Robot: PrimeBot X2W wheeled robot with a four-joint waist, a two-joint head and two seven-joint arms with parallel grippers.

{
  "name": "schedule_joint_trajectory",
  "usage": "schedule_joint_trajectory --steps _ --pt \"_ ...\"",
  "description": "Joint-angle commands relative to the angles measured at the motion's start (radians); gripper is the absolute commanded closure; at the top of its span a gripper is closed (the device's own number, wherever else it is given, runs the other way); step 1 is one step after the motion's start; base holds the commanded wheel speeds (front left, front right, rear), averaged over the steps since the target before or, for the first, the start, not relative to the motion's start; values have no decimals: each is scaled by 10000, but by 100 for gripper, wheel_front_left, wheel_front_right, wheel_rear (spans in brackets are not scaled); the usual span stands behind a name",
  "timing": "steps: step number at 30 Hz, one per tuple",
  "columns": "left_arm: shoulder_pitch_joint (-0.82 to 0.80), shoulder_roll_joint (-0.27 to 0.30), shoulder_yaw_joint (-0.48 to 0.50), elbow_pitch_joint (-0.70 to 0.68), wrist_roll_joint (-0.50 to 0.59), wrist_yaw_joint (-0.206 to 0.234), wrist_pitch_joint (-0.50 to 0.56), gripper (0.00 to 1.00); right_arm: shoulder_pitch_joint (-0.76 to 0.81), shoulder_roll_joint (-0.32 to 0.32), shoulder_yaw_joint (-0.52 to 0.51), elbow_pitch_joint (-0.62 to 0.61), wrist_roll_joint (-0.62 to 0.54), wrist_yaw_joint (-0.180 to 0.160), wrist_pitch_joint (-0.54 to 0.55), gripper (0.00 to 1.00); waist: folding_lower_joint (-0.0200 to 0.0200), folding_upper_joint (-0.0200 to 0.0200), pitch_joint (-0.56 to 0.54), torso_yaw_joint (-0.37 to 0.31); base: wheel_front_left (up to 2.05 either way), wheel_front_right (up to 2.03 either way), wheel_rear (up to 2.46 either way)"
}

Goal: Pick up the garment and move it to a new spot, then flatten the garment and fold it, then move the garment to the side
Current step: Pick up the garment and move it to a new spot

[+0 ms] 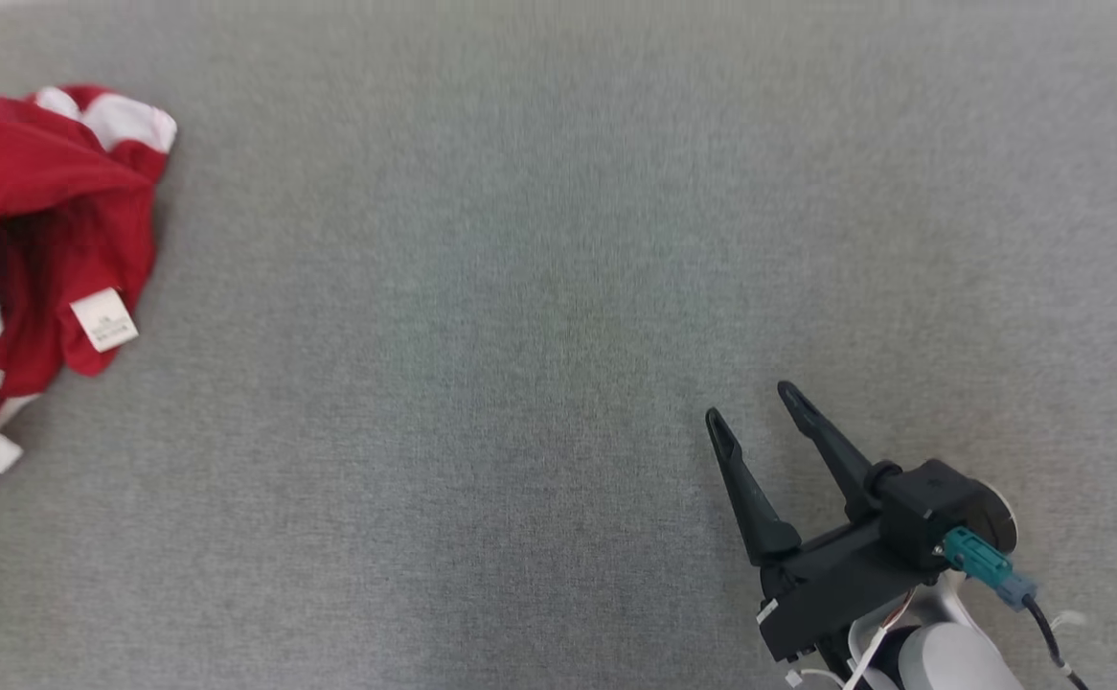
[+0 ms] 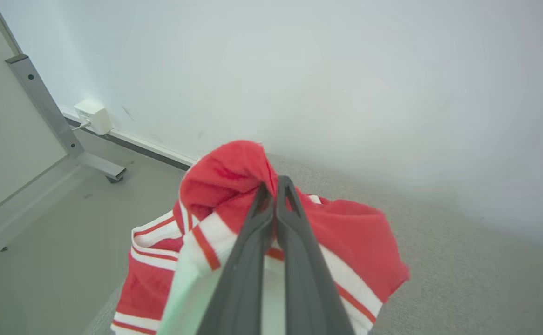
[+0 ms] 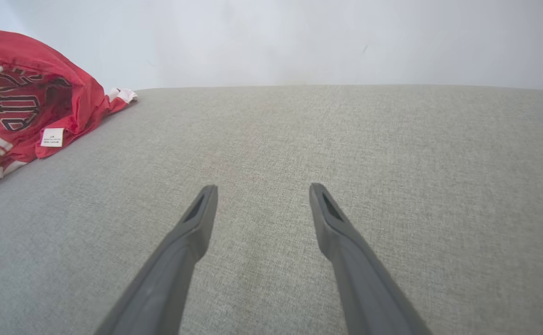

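Red-white garment (image 1: 51,220) bunched, long axis near-far; L gripper (image 2: 274,184) pinches it, R gripper (image 1: 750,402) spread.

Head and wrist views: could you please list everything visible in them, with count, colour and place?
garment: one, red with white stripes, bunched at the surface's left edge
label: one, white, on the garment
surface: one, grey fabric, under the garment
wall: one, white, behind the surface
metal foot: one, grey, on the floor by the wall
wall box: one, white, low on the wall
left claw: one, dark, shut on the garment
right claw: one, dark, open over the surface, lower right
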Motion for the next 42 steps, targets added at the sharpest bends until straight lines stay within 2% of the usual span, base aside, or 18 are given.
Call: schedule_joint_trajectory --steps 1,6,11,20,25,32,37,42 --pt "-145 39 -102 -192 44 -84 56 100 156 45 -29 87 130 -21 -105 0 1 0 -675 -5 0 0 0" --pt "-727 -148 -663 -914 166 -152 283 100 377 176 -127 374 180 -21 -316 0 1 0 -1494 -292 0 0 0" --pt "-1429 -673 -1507 -1387 278 -92 567 100 793 294 -267 615 244 -21 -392 0 1 0 -2373 -685 0 0 0" --pt "-2581 -1754 -2359 -1841 -89 -207 707 100 1659 422 -673 559 176 -21 -306 0 1 0 -3810 -1662 0 0 0" --pt "-2724 -2274 -2841 -2037 -281 -330 789 100 1787 442 -569 277 107 -21 -79 0 1 0 -4085 -2262 0 0 0" --pt "-2321 -3001 -3373 -2105 -339 -408 389 100 1868 366 -371 14 138 -21 221 0 1 0 -4113 -3280 0 0 0" --pt "-1962 -3362 -3701 -2058 -242 -428 87 100 1912 324 -298 -113 184 -21 326 0 1 0 -4017 -3869 0 0 0" --pt "-1268 -3495 -4054 -1775 150 -431 -411 100 1908 287 -232 -209 244 -21 416 0 1 0 -3847 -4416 0 0 0"
